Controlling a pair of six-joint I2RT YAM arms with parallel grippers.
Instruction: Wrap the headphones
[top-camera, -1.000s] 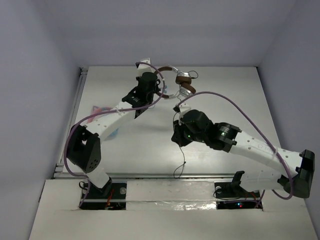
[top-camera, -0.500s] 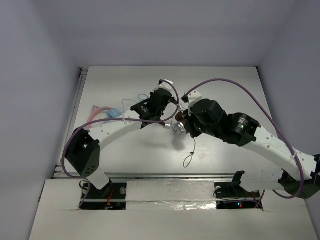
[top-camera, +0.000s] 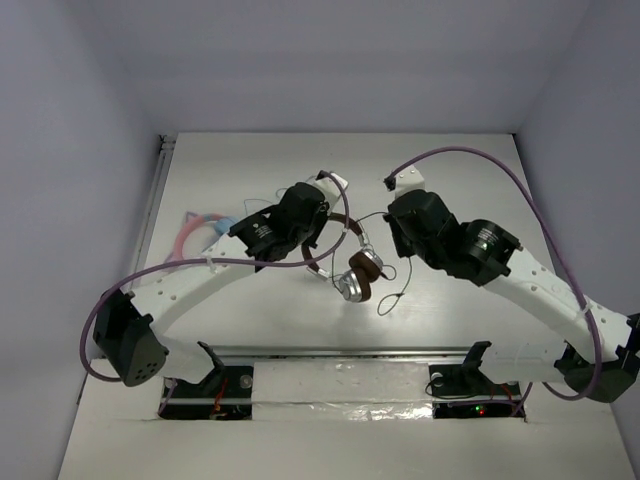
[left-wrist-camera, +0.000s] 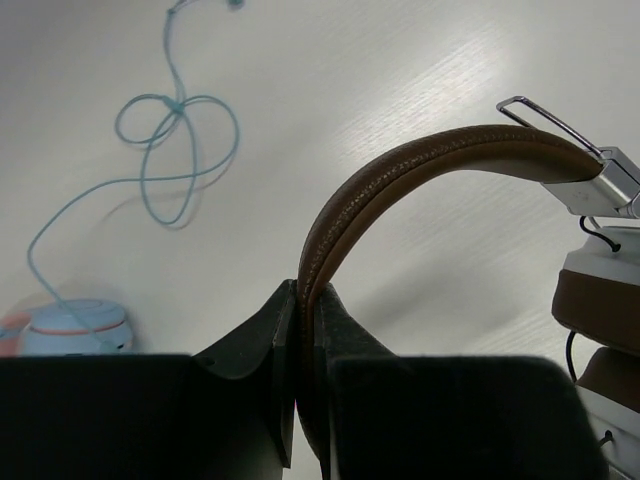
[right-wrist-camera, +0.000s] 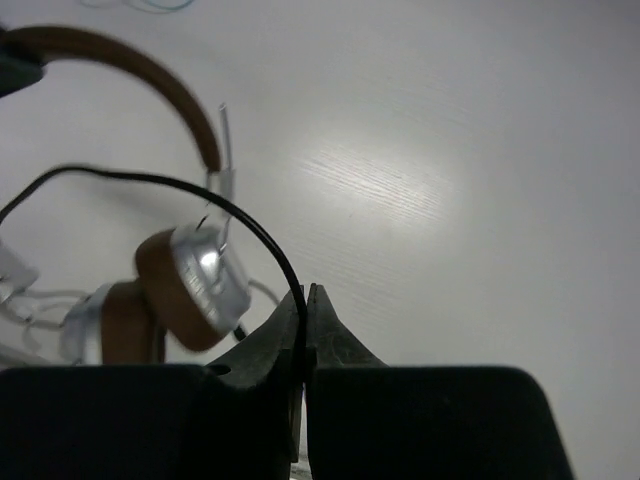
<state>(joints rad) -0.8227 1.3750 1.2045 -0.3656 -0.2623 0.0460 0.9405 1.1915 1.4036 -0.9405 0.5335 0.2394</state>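
Observation:
The headphones (top-camera: 360, 274) have a brown headband (left-wrist-camera: 420, 160), brown pads and silver earcups (right-wrist-camera: 205, 275). They hang above the middle of the table. My left gripper (left-wrist-camera: 305, 292) is shut on the headband, with the earcups dangling below and to its right. My right gripper (right-wrist-camera: 306, 292) is shut on the thin black cable (right-wrist-camera: 240, 220), which arcs from its jaws back toward the earcups. In the top view the left gripper (top-camera: 318, 240) sits left of the earcups and the right gripper (top-camera: 395, 225) just right of them. A cable loop (top-camera: 392, 296) trails below.
A thin light-blue cable lies looped on the table left of the left gripper. Pink-and-blue headphones (top-camera: 205, 228) lie at the table's left side, also showing in the left wrist view (left-wrist-camera: 70, 325). The table's left rail (top-camera: 150, 215) runs alongside.
The left arm has moved from the back of the table toward the middle and front, carrying the headphones. The earcups now hang lower and nearer. The cable loop shifted right.

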